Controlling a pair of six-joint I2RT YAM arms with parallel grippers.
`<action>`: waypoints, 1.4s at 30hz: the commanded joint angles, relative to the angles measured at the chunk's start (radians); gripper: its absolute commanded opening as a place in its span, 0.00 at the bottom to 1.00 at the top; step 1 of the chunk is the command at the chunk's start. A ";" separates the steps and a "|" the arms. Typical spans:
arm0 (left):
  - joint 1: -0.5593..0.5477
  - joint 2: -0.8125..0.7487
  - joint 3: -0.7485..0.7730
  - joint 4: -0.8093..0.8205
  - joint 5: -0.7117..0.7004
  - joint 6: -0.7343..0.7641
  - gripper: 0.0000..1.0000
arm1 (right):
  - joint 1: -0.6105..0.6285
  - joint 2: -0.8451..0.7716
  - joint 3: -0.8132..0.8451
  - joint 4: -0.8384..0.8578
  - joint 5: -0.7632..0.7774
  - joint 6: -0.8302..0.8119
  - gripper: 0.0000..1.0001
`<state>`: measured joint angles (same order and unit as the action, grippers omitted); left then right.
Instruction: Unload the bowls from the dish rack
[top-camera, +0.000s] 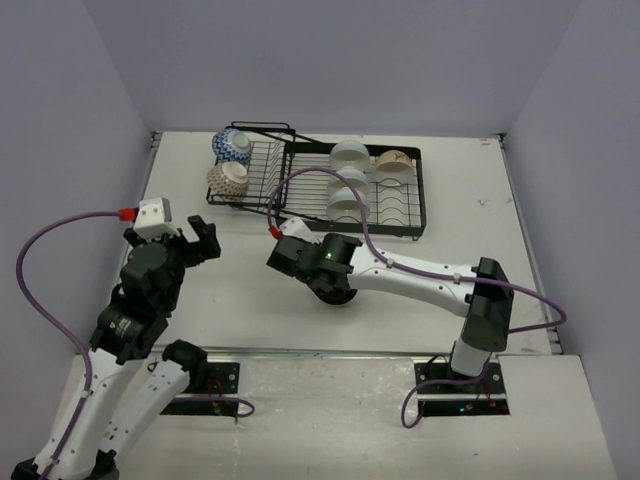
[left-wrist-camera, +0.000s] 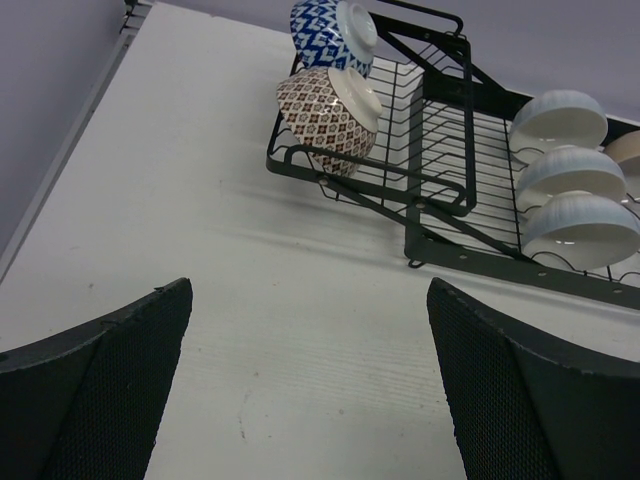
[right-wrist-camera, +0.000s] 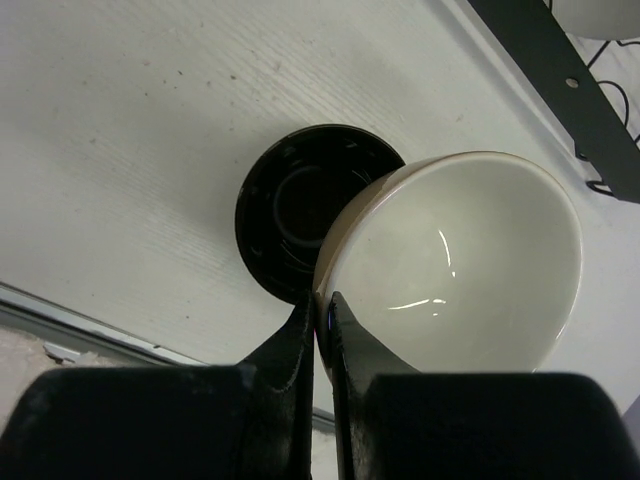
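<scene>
The black wire dish rack (top-camera: 400, 205) stands at the back of the table. In its small angled section sit a blue-and-white bowl (top-camera: 232, 146) and a brown-patterned bowl (top-camera: 228, 180). In its large section stand three white bowls (top-camera: 349, 178) and a cream bowl (top-camera: 394, 162). My right gripper (right-wrist-camera: 322, 305) is shut on the rim of a cream bowl with a tan band (right-wrist-camera: 450, 260), held tilted just above a dark bowl (right-wrist-camera: 290, 205) that stands on the table. My left gripper (left-wrist-camera: 310, 380) is open and empty over bare table, short of the rack (left-wrist-camera: 440, 190).
The table's near edge and a metal strip (right-wrist-camera: 60, 310) lie just in front of the dark bowl. Grey walls close in the left, right and back. The right arm (top-camera: 420, 272) stretches across the front middle of the table.
</scene>
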<state>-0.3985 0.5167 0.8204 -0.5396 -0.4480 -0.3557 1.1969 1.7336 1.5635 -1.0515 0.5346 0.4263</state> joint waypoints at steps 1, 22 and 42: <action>0.010 -0.009 -0.003 0.035 0.006 0.012 1.00 | 0.023 0.021 0.060 0.013 0.062 -0.014 0.00; 0.010 -0.009 -0.004 0.036 0.015 0.012 1.00 | 0.029 0.153 -0.016 0.153 0.010 0.066 0.00; 0.006 0.000 -0.006 0.040 0.026 0.014 1.00 | 0.030 0.135 -0.125 0.308 0.044 0.126 0.00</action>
<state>-0.3985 0.5125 0.8204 -0.5396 -0.4320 -0.3557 1.2247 1.8992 1.4544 -0.8276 0.5419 0.5148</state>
